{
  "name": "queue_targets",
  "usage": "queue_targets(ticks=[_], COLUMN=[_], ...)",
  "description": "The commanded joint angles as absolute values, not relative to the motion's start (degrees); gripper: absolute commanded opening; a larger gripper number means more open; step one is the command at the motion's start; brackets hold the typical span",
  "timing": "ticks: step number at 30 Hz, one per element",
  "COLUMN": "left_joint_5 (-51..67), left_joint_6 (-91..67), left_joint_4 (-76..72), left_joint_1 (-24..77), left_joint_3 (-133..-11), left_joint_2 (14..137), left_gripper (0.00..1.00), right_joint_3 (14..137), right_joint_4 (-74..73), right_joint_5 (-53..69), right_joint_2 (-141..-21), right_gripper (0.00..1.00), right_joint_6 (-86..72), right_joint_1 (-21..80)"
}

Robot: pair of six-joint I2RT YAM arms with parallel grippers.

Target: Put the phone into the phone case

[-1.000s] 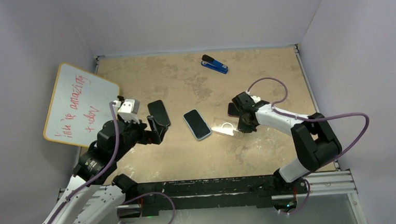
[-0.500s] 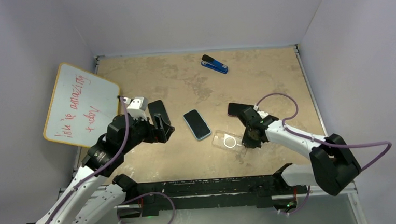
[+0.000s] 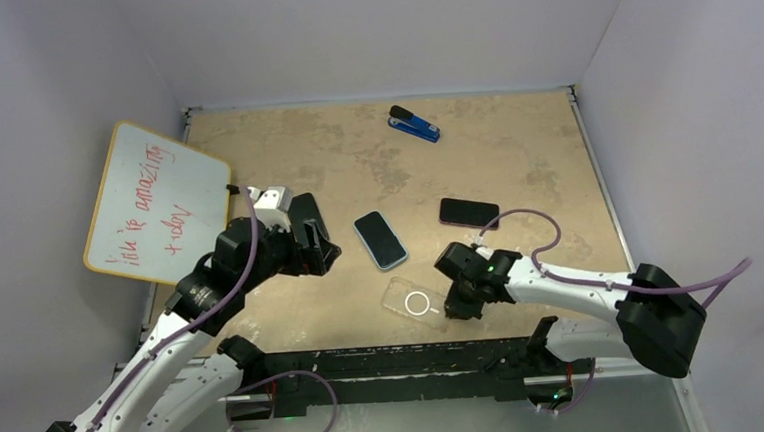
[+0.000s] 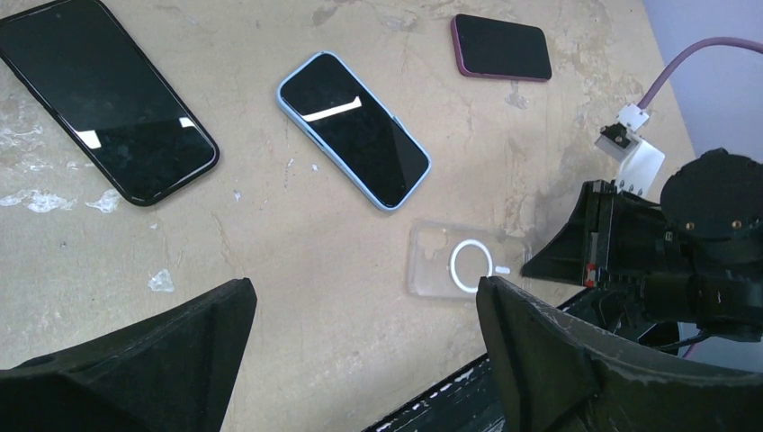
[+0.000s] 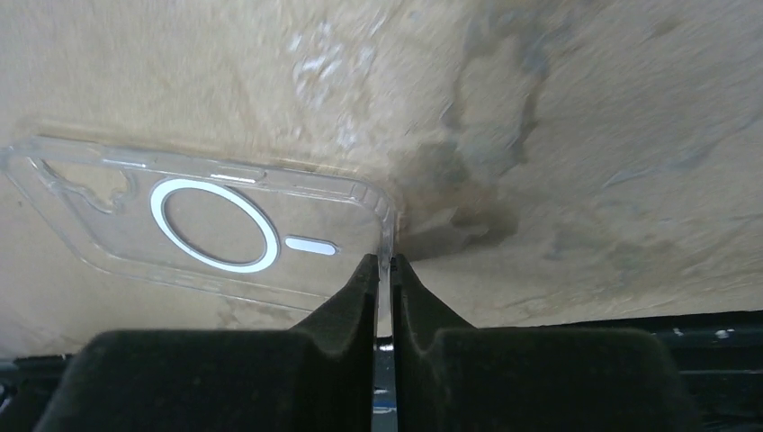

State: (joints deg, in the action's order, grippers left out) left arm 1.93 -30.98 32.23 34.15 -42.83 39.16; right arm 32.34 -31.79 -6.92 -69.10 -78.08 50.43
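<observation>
1. Right, nearest first: your right hand (image 5: 382, 270) is pinched closed on one short edge of the clear phone case (image 5: 207, 225), with the thin wall sandwiched between the fingers. The case lies flat on the tabletop (image 3: 343, 299), close to the near edge and between the two arms.
2. Why that grip: a flat case gives you nothing to grab from above, so I judge the edge pinch is there to drag it or steady it.
3. Your left hand (image 3: 315, 248) is spread fully wide and holds nothing. It hovers well above the table near the black phone (image 4: 108, 99), which lies face up. It looks staged for a pick-up.
4. The blue-edged phone (image 3: 379, 239) lies face up mid-tabletop between the hands, just beyond the case and not touching it. That rim reads like a bumper already fitted, so it's probably not your target.
5. The maroon phone (image 3: 469, 212) is further back on the right, face up and well apart from both hands. I can't tell for certain which phone is meant, but the black one is my guess.
6. Markings: the case shows only a white ring and a short bar, no lettering. All three screens are dark, with no logos visible.
7. The whiteboard (image 3: 154, 202) leans at the left wall with red marker handwriting. "amazing" and "today" are readable; the first words are unclear.
8. The blue stapler (image 3: 414, 124) sits at the far back, with no legible label.
</observation>
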Motion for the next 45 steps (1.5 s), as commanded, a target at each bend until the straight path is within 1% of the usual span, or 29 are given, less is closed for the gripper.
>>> queue_targets(ticks=[1,3,5,8,11,14,16,18,22,27,30,31,34,38,45], left_joint_5=[2.9,3.5,4.2,5.5,5.9,5.9,6.6,8.7,9.2,7.8,6.9,6.5,6.1,5.7,5.5], left_joint_6=[-31.3,-30.2,-28.8,-25.2,-21.7,-19.3,-19.1,-18.7,-19.0,-19.7,-19.9,-20.0,-20.1,-20.3,-20.3], left_joint_4=[30.7,30.8,30.9,31.2,32.3,32.8,32.0,30.5,30.1,30.3,30.5,30.6,30.7,31.0,31.0], left_joint_1=[34.1,34.1,34.1,34.1,34.1,34.1,34.1,34.1,34.1,34.1,34.1,34.1,34.1,34.1,34.1], left_joint_3=[-43.1,-43.4,-43.7,-44.8,-46.0,-46.1,-45.3,-43.9,-43.0,-42.5,-42.4,-42.4,-42.5,-42.5,-42.5], left_joint_2=[38.7,38.0,37.3,36.4,36.1,35.8,35.3,34.6,33.3,30.7,29.5,29.2,28.6,28.5,28.7], left_gripper=[0.98,0.98,0.98,0.98,0.99,0.99,0.99,0.99,0.99,0.99,0.99,0.99,0.99,0.99,0.99], right_joint_3=[34.5,36.3,38.4,42.2,45.3,46.3,47.6,47.6,45.8,52.0,55.9,56.9,59.5,62.5,62.8], right_joint_4=[-31.5,-32.7,-35.0,-36.6,-35.9,-30.8,-28.3,-23.7,-11.3,-8.5,-7.9,-7.4,-6.3,-7.1,-7.5], right_joint_5=[-7.1,-8.8,-10.0,-16.1,-25.6,-31.7,-32.0,-29.5,-18.7,-4.5,-1.3,0.4,5.1,7.7,10.0], right_joint_2=[-69.1,-68.2,-67.3,-66.5,-65.8,-65.9,-66.7,-66.9,-68.5,-79.0,-85.2,-86.8,-91.4,-96.8,-100.8], right_gripper=[0.2,0.35,0.46,0.64,0.78,0.86,0.87,0.87,0.89,0.91,0.98,0.99,0.99,0.99,0.99], right_joint_6=[-82.4,-79.4,-75.5,-68.1,-58.9,-45.5,-38.3,-32.0,-21.2,-13.7,-11.3,-11.1,-11.6,-10.8,-9.1], right_joint_1=[53.1,53.1,53.0,52.9,52.8,51.2,47.3,40.3,29.5,19.0,16.2,15.0,11.6,9.6,8.4])
